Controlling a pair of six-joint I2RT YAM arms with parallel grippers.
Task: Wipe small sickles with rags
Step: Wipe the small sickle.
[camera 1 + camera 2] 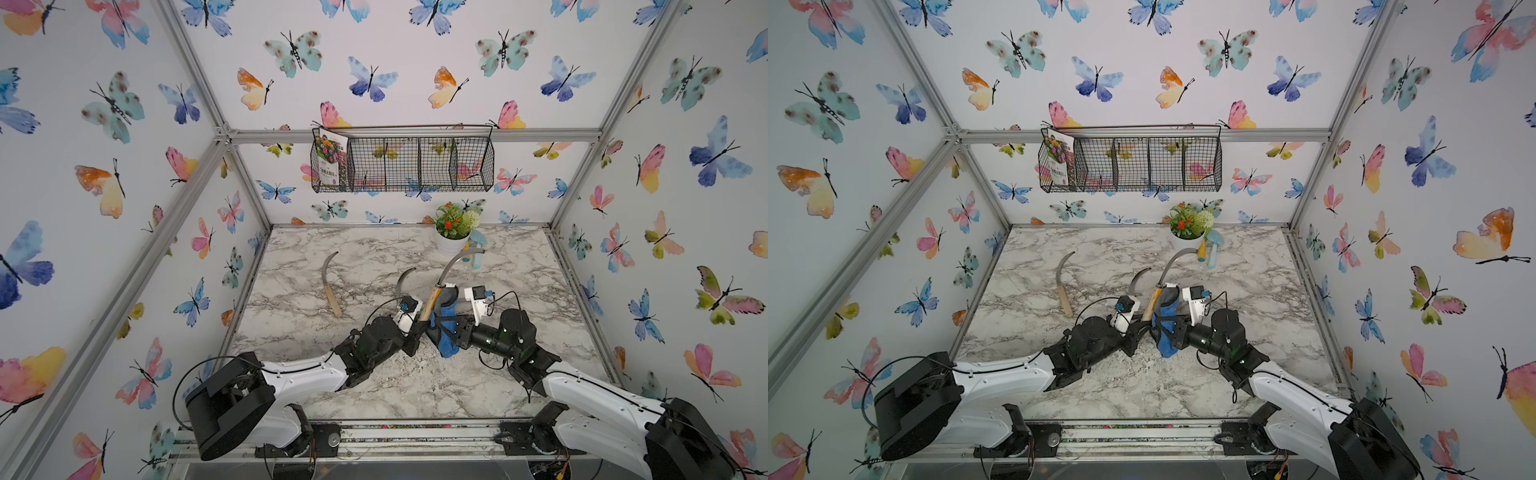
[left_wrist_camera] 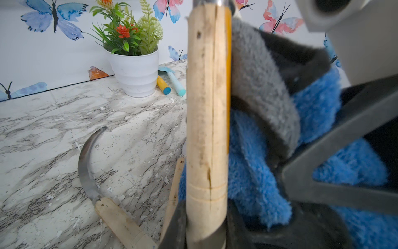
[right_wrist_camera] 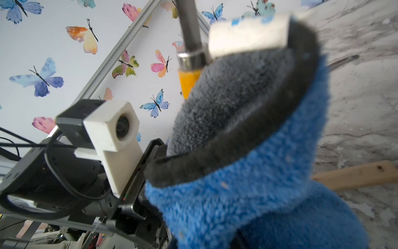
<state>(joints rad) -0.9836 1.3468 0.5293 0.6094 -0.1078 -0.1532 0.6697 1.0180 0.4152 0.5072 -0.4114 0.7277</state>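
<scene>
In both top views my left gripper is shut on the lower end of a small sickle's pale wooden handle. It stands upright, with the grey blade curving toward the pot. My right gripper is shut on the blue rag. The rag's dark grey part lies against the handle just below the metal ferrule. The rag hides the right fingers. A second sickle lies flat at the left. A third lies beside the left wrist.
A white flower pot stands at the back, with a light-blue trowel beside it. A black wire basket with a seed packet hangs on the back wall. Another wooden handle lies on the marble. White crumbs are scattered near the grippers.
</scene>
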